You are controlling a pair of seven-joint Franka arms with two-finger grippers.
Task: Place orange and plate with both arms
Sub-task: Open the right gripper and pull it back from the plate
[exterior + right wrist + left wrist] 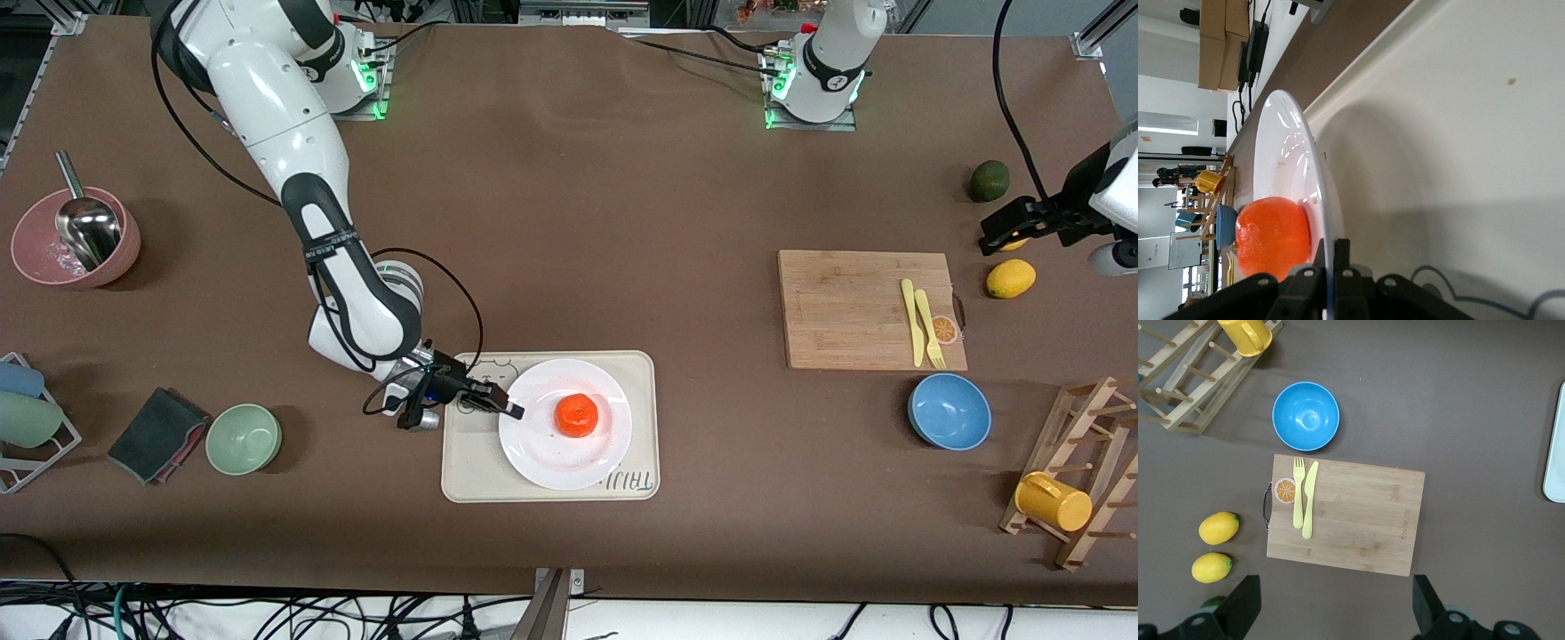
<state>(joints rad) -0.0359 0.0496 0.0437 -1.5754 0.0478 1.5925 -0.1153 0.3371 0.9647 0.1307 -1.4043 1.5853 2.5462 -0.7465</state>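
The white plate [551, 455] is on the cream tray [467, 462] near the table's middle, with the orange [577, 414] at its centre. My right gripper [508, 407] is shut on the plate's rim at the side toward the right arm's end of the table. In the right wrist view its jaws [1331, 250] pinch the thin rim [1281, 133], with the orange [1271, 237] just past them and the tray [1458, 133] beneath. I cannot tell whether the plate is lifted. My left gripper [1009, 229] is open and empty, high over the table by the lemons; its fingers [1241, 607] frame bare table.
A wooden cutting board [845, 311] with a yellow fork and knife [920, 322] lies toward the left arm's end. Also there are a blue bowl [949, 411], a lemon [1011, 278], a dark green fruit [988, 180] and a mug rack [1080, 480]. A green bowl [244, 438], dark cloth [156, 436] and pink bowl [76, 238] lie toward the right arm's end.
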